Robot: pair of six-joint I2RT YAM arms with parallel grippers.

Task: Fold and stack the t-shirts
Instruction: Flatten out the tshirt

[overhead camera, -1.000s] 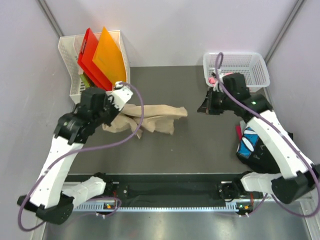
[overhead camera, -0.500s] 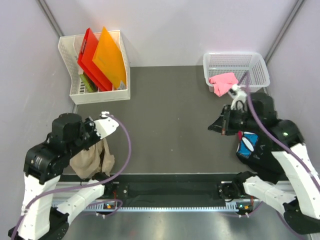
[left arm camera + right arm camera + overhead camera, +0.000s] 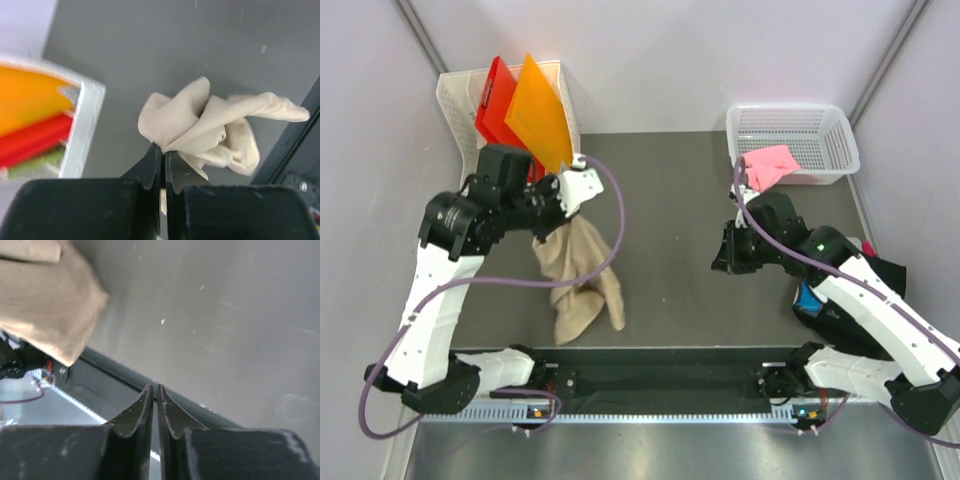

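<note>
Left gripper (image 3: 162, 150) pinching a fold of the tan shirt (image 3: 578, 280), cloth hanging bunched over the left of the table (image 3: 670, 200), right gripper (image 3: 155, 391) pressed together on nothing, pink shirt (image 3: 767, 165) draped over basket (image 3: 825, 122) rim, black shirt (image 3: 813, 297) at right edge.

Back left, sheets (image 3: 535, 115) in bin (image 3: 455, 105); just before it, shirt (image 3: 575, 280) in left gripper (image 3: 162, 152). Back right, second shirt (image 3: 768, 165) over basket (image 3: 825, 125) rim.

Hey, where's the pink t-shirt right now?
In the top view the pink t-shirt hangs over the near left corner of the white basket at the far right, just beyond the right gripper.
</note>
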